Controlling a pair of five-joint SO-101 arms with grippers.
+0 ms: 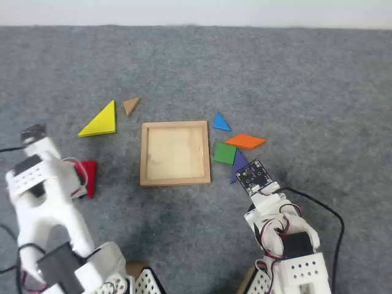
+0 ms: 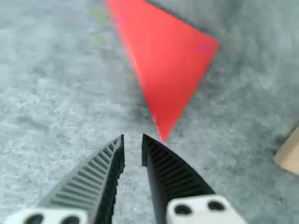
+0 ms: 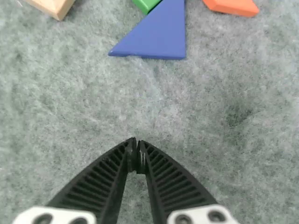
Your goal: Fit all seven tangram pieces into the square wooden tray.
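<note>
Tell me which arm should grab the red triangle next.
Left. The left gripper sits slightly open just short of the red triangle; the right gripper is shut, right of the tray.

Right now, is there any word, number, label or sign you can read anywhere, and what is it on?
No text can be read.
The red triangle, blue triangle and wooden tray are plain.
Any print on the dark board at the right arm's wrist is too small to read.

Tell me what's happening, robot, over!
Left tool open, near red triangle. Right tool shut, empty. Square wooden tray unfilled. Nothing in the way.
</note>
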